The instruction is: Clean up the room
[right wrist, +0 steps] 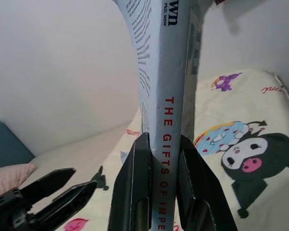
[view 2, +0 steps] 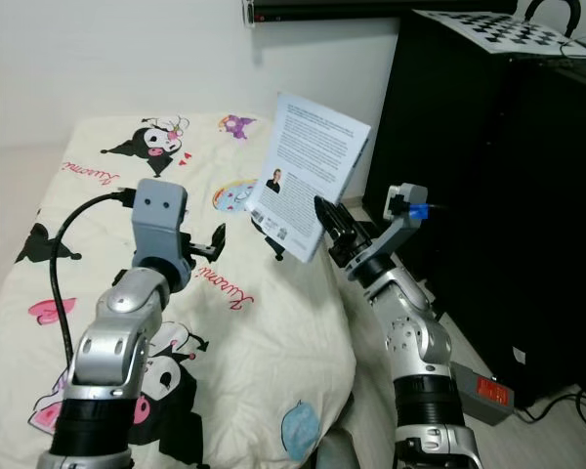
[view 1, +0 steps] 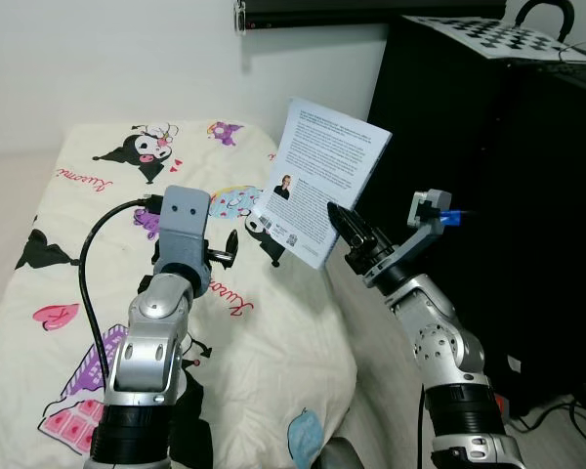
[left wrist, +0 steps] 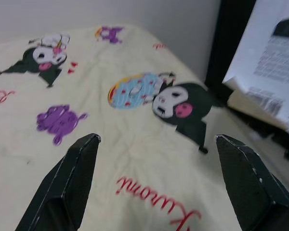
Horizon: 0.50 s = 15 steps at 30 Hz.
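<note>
Above the edge of the bed (view 1: 225, 391), at about 1 o'clock from the middle of the left eye view, the right gripper (view 1: 344, 227) holds a white paperback book (view 1: 322, 181) in the air, with its back cover turned to the camera.

The biggest risk, I think, is that the book slips or turns in the grip. The two fingers pinch it only by the spine, near the middle of that edge, so most of its weight stands to the side of the hold. A quick swing of the arm can make it rotate or fall, either on the blanket or into the gap between the bed and the black cabinet (view 1: 488, 195) at 3 o'clock. The cabinet is near, so the high corner of the book can also hit it when the arm turns.

On the right gripper the jaws are closed on the book; in the right wrist view they press both sides of the spine. The left gripper (left wrist: 159, 144) hovers over the blanket at about 9 o'clock from the book. Its jaws are wide apart and touch nothing.
</note>
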Available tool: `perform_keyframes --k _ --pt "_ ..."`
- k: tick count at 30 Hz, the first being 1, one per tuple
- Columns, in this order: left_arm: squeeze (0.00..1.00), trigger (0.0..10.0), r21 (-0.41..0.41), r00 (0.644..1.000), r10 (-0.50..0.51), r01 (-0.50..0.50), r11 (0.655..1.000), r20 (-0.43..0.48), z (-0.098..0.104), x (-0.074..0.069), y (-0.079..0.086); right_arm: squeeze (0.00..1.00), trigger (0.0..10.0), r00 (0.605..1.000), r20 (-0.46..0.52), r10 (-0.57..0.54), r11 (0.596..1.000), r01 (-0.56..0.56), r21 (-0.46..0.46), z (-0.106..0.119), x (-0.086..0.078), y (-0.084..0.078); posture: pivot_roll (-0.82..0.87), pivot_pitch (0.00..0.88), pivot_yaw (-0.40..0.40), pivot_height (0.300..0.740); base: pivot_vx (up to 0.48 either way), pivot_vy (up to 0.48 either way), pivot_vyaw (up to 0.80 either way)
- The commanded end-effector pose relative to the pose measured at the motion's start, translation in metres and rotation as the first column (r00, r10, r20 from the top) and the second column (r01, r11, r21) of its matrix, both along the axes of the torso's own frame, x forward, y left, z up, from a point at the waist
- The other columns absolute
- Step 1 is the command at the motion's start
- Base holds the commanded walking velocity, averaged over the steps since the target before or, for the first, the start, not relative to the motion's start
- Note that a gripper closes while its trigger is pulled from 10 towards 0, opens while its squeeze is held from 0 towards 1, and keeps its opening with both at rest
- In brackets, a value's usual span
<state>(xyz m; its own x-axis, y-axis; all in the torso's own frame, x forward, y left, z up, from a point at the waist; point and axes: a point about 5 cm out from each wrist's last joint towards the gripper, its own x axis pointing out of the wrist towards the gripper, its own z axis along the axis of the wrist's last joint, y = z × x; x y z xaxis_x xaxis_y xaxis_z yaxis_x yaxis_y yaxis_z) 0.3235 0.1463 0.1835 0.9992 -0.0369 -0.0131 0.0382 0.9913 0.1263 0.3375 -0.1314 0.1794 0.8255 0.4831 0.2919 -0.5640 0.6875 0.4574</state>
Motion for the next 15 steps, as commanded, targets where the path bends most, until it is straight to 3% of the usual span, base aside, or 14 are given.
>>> perform_keyframes --k 1,4,15 --pt "0.00 10.0 0.000 0.999 0.007 -0.007 1.000 -0.032 -0.006 0.000 0.001 0.00 10.0 1.000 0.030 0.010 1.000 -0.010 0.002 0.007 -0.001 0.003 -0.08 0.000 -0.058 0.628 0.000 0.000 0.00" --pt "0.00 10.0 0.005 1.000 0.002 -0.002 1.000 -0.017 -0.005 0.001 0.001 0.00 10.0 1.000 0.027 0.012 1.000 -0.012 0.001 0.006 -0.001 0.003 -0.08 0.000 -0.057 0.632 -0.480 0.000 0.00" --pt "0.00 10.0 0.041 0.999 -0.012 0.014 0.999 -0.043 -0.024 0.000 -0.001 0.00 10.0 1.000 -0.003 0.010 1.000 -0.010 -0.002 -0.004 -0.001 0.001 -0.08 0.000 -0.050 0.672 0.000 0.000 0.00"
